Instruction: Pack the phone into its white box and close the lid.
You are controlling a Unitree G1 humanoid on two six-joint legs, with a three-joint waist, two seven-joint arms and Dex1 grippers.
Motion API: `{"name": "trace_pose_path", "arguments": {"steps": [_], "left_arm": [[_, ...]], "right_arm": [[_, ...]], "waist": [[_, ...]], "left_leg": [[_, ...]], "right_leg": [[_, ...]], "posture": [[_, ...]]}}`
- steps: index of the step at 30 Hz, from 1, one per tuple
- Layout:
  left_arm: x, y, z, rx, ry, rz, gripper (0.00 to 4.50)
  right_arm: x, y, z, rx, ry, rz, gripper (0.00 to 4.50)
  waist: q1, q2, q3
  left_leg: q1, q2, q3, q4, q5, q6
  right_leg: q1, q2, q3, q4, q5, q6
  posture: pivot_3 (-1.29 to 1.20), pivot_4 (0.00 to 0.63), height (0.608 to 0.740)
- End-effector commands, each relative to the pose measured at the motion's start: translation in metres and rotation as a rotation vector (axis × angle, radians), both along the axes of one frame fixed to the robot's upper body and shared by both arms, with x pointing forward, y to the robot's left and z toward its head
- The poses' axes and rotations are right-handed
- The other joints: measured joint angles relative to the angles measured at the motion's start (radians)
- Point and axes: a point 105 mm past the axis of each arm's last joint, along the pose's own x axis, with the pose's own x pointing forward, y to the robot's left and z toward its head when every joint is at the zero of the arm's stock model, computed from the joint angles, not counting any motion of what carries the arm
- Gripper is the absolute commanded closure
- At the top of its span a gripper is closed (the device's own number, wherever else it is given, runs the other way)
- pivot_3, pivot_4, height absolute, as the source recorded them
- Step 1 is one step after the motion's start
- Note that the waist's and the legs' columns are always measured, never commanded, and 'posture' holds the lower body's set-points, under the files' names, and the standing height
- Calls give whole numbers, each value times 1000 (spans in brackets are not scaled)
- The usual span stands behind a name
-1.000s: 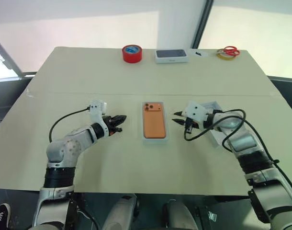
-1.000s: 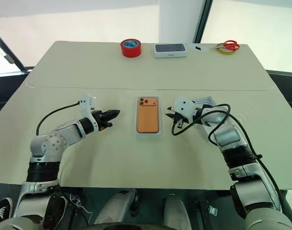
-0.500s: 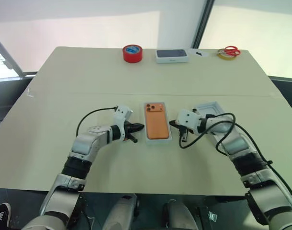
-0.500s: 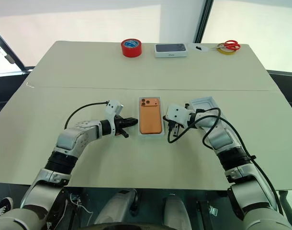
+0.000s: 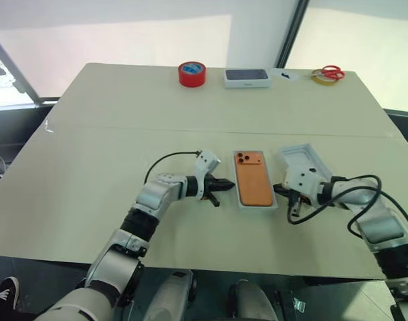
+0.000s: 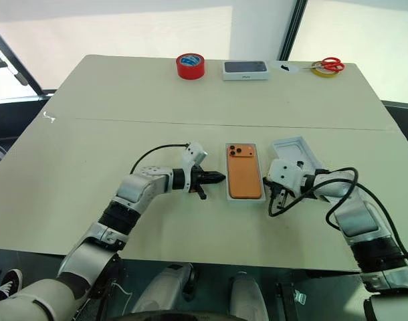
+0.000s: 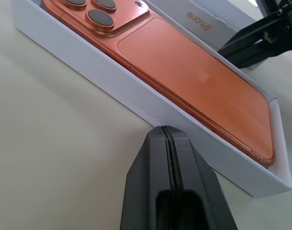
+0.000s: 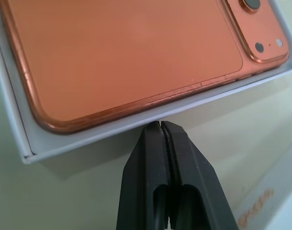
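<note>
The orange phone (image 5: 253, 186) lies back up inside the white box (image 6: 246, 199), camera cluster at the far end. The lid (image 5: 303, 159) rests inside up on the table just right of the box, almost touching it. My left gripper (image 5: 229, 184) is shut with nothing in it, and its fingertips (image 7: 166, 129) sit against the box's left wall. At the box's right wall, near its front corner, my right gripper (image 5: 277, 189) is also shut and empty, its fingertips (image 8: 160, 124) at the wall.
A red tape roll (image 5: 191, 73), a closed dark-topped white box (image 5: 247, 77) and red-handled scissors on a yellow tape ring (image 5: 328, 73) line the table's far edge. A fold line (image 5: 124, 128) crosses the table behind the box.
My left gripper swept right to the box's left wall, and the box with the phone slid right, close to the lid. My right gripper drew back to the right. The camera shifted slightly.
</note>
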Motion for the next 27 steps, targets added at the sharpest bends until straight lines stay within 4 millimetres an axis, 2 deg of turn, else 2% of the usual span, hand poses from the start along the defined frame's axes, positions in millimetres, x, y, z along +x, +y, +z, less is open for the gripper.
{"name": "trace_pose_path", "arguments": {"steps": [1,9,10,11,13,19,20,21,24,27], "left_arm": [[-5,-12,6,-8,-31,-63,4500],[6,18,8,27,-75,-9,4500],[6,24,10,10,-56,-6,4500],[5,30,14,-12,-37,-2,4247],[9,41,23,-17,-100,25,3756],[5,69,48,-62,-207,42,685],[3,75,52,-69,-237,41,165],[2,81,56,-74,-274,41,72],[-2,99,68,-97,-407,65,72],[-18,122,69,-74,-524,26,72]], "right_arm": [[-2,8,17,31,-41,30,4450],[3,-4,19,-31,-88,6,4450],[1,-7,24,61,-16,-40,4217],[-3,-7,28,142,52,-57,3929],[-3,-12,38,104,7,-55,3256],[5,-18,68,80,-108,-88,57],[11,-22,72,64,-140,-126,0],[15,-23,74,70,-148,-160,0],[19,-28,70,114,-79,-265,0],[18,-33,56,145,33,-377,0]], "waist": [[0,0,0],[-3,0,0],[-5,1,0],[-5,1,1],[-10,1,1],[-25,2,1],[-26,2,1],[-26,2,1],[-28,2,1],[-27,2,1]], "left_leg": [[0,0,0,0,0,0],[0,0,0,0,0,0],[0,0,0,0,0,0],[0,0,0,0,0,0],[0,1,0,0,0,0],[0,1,-1,0,0,0],[0,1,-1,0,0,0],[0,1,0,0,0,0],[0,1,0,0,0,0],[0,2,0,-1,0,0]], "right_leg": [[0,0,0,0,0,0],[0,0,0,0,0,0],[0,0,0,0,0,0],[0,0,0,0,0,0],[0,1,0,0,0,0],[0,1,0,0,0,0],[0,1,0,0,0,0],[0,0,0,0,0,0],[-1,1,0,0,-1,-1],[-1,1,0,0,-2,-3]], "posture": [[0,150,740],[0,150,740],[0,150,740],[0,150,740],[0,150,740],[0,150,740],[0,150,740],[0,150,740],[0,150,740],[0,150,740]]}}
